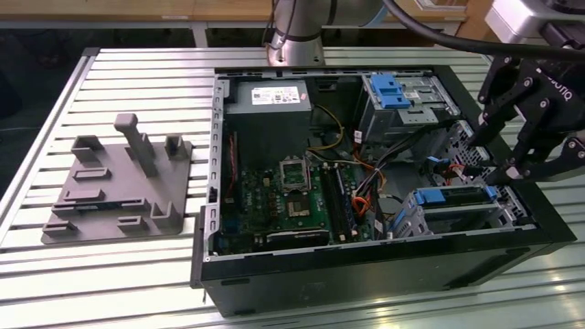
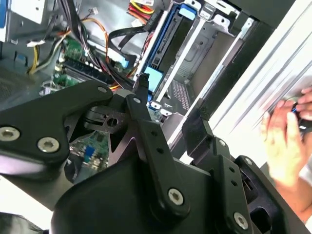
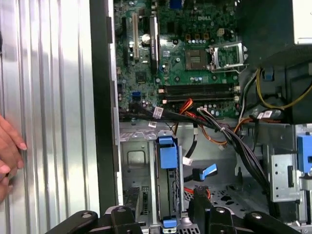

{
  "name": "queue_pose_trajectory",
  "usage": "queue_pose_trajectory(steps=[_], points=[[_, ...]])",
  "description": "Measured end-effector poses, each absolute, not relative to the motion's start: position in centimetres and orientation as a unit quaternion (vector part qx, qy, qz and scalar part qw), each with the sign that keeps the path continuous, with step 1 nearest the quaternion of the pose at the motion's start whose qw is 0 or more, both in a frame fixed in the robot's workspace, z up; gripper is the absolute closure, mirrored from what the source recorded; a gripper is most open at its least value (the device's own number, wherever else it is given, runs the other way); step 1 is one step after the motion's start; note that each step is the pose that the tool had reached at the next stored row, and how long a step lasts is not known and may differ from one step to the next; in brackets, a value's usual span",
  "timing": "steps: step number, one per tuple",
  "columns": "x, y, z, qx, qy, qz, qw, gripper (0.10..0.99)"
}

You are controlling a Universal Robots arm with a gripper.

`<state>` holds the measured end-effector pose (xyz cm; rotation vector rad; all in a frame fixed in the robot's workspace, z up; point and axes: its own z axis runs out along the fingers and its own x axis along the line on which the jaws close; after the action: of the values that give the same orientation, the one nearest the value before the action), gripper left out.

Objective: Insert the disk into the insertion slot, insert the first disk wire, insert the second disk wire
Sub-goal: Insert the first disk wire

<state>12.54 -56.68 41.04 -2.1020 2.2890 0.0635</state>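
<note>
Far left in the exterior view, a grey fixture (image 1: 114, 188) lies on the slatted table (image 1: 137, 68). At centre, the open computer case (image 1: 366, 271) holds the motherboard (image 1: 283, 199). At lower right, the insertion slot (image 1: 412, 219) already carries the disk (image 1: 454, 197), on edge, its long blue edge running left-right across the frame. At the right edge the gripper (image 1: 494, 158) hangs above it, fingers spread wide, empty. Both wrist views add a person's hand (image 3: 7, 151) outside the case.

From well back, the exterior view looks down over the open black computer case (image 1: 366, 274); both wrist views peer closely past the black fingers (image 2: 146, 122) (image 3: 132, 207) into its grey sheet-metal drive cage (image 2: 195, 53) (image 3: 139, 161).
</note>
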Motion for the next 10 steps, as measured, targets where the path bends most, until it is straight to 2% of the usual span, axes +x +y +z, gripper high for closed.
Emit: queue_pose_trajectory(steps=[3, 10], points=[[12.7, -56.6, 40.9, -0.666, 0.746, 0.021, 0.016, 0.533], [13.7, -55.6, 40.5, -0.665, 0.746, 0.029, -0.002, 0.533]])
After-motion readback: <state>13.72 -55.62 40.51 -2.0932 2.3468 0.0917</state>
